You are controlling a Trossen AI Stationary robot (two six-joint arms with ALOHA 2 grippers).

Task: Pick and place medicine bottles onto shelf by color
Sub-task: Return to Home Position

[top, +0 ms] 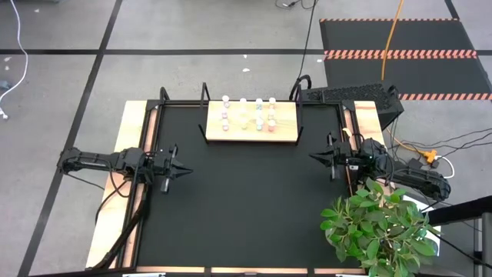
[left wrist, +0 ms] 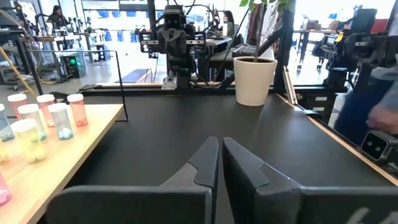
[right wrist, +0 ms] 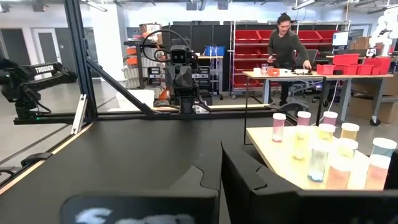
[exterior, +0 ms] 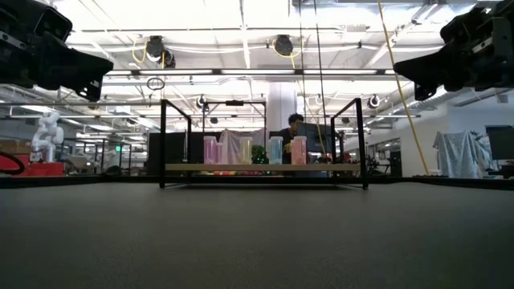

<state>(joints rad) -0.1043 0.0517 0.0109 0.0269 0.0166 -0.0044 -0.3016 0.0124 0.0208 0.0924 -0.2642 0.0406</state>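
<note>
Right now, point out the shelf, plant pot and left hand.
shelf (top: 287, 127): high view, bare wood, right edge.
plant pot (left wrist: 255, 81): left wrist view, white side wall.
left hand (top: 186, 172): high view, between its fingertips.

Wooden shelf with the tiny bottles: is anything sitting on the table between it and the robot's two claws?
No, nothing visible. Only bare black tabletop lies between the light-wood shelf and the left gripper and right gripper. The leafy green potted plant stands away from that path.

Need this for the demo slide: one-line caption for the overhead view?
Medicine bottles lined up on the shelf; left pincer and right pincer shut, empty, parked at opposite sides of the table.
</note>
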